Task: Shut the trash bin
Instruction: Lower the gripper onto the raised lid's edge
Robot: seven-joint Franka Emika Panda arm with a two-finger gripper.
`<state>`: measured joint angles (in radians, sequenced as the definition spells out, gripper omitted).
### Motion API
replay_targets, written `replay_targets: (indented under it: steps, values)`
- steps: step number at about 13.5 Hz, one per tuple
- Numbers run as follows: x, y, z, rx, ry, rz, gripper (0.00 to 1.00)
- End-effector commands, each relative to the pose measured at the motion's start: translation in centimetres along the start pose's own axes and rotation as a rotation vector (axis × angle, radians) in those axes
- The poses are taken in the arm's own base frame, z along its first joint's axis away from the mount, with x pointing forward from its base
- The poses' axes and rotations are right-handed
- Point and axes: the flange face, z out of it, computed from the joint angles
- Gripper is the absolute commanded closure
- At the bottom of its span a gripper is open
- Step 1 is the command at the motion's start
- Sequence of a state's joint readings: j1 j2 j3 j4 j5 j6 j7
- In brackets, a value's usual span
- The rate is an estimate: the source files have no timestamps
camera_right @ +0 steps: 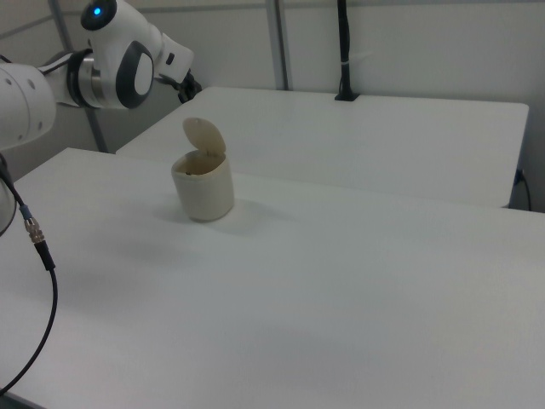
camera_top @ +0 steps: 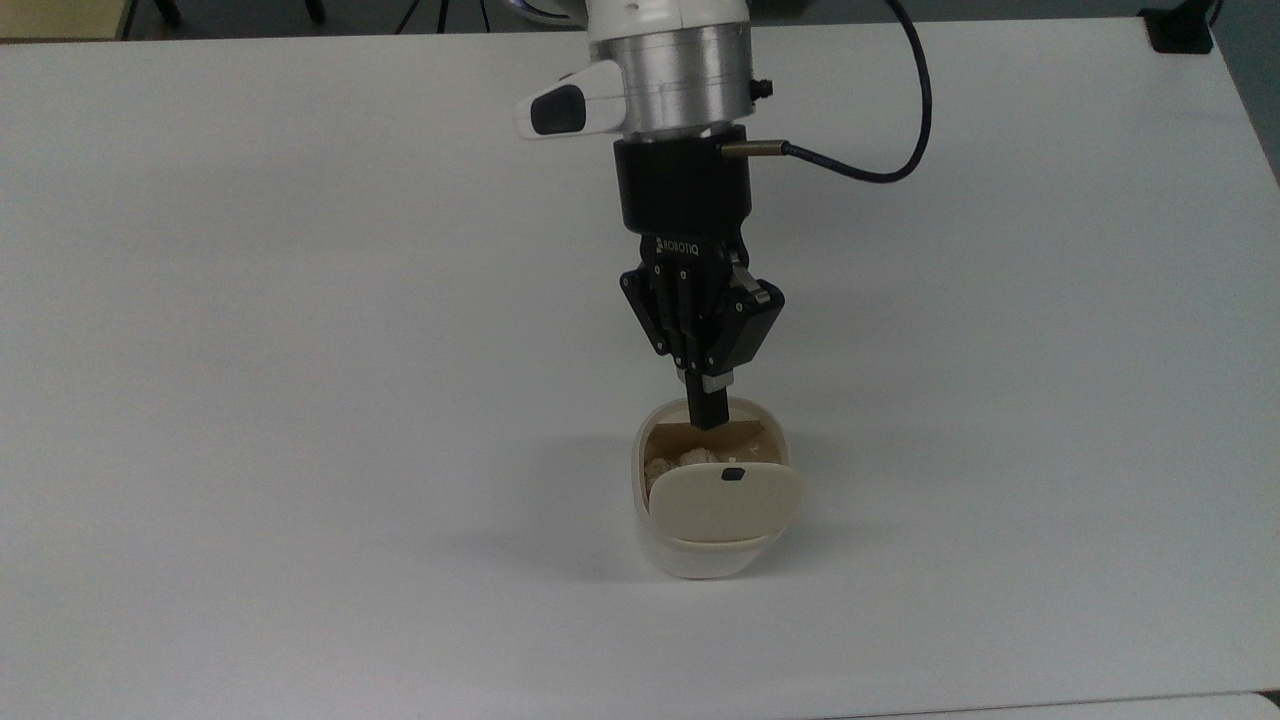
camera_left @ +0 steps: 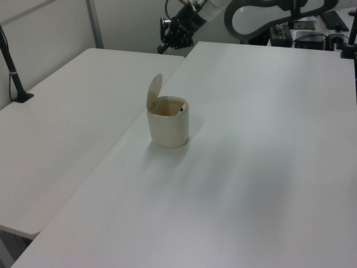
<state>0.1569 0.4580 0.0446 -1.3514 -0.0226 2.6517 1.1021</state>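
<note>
The trash bin (camera_top: 700, 540) is seen in the lower middle of the top view, standing upright on the white bench (camera_top: 300, 400). Its beige lid (camera_top: 725, 500) is raised on the hinge, with a small black square mark (camera_top: 732, 474) near its free edge, and the opening behind the lid is left uncovered. Pale crumpled lumps (camera_top: 680, 460) are seen inside the bin.

The gripper (camera_top: 709, 418) is shown in the middle of the top view, pointing down the frame, its black fingers pressed together with no gap between them and nothing held. In the top view its tip is overlaid on the far rim of the bin; whether the rim is touched cannot be told. A black cable (camera_top: 900, 150) is looped from the wrist toward the upper right of the frame.

In the left view the bin (camera_left: 167, 128) is placed left of centre, with the lid (camera_left: 154, 92) standing nearly upright on the side toward the left view's left. The gripper (camera_left: 163, 49) is seen at the top of the frame, well above the bin and apart from it.

In the right view the bin (camera_right: 204, 192) is set in the upper left part of the frame, lid (camera_right: 204, 136) raised at its far side, and a second bench (camera_right: 383, 145) is seen behind it.
</note>
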Motion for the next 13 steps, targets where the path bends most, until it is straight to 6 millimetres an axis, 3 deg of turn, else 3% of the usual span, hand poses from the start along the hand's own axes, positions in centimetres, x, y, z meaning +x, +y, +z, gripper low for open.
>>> replay_targets:
  steps: [1,5,6,13]
  values:
    - [-1.8,-0.6,2.8,0.056,0.024,0.055,1.0]
    - [-4.6,0.3,6.1,0.065,0.034,0.02,1.0]
    - [-4.5,0.7,6.6,0.057,0.037,0.02,1.0]
    - [-5.0,2.1,7.7,0.02,0.024,0.007,1.0]
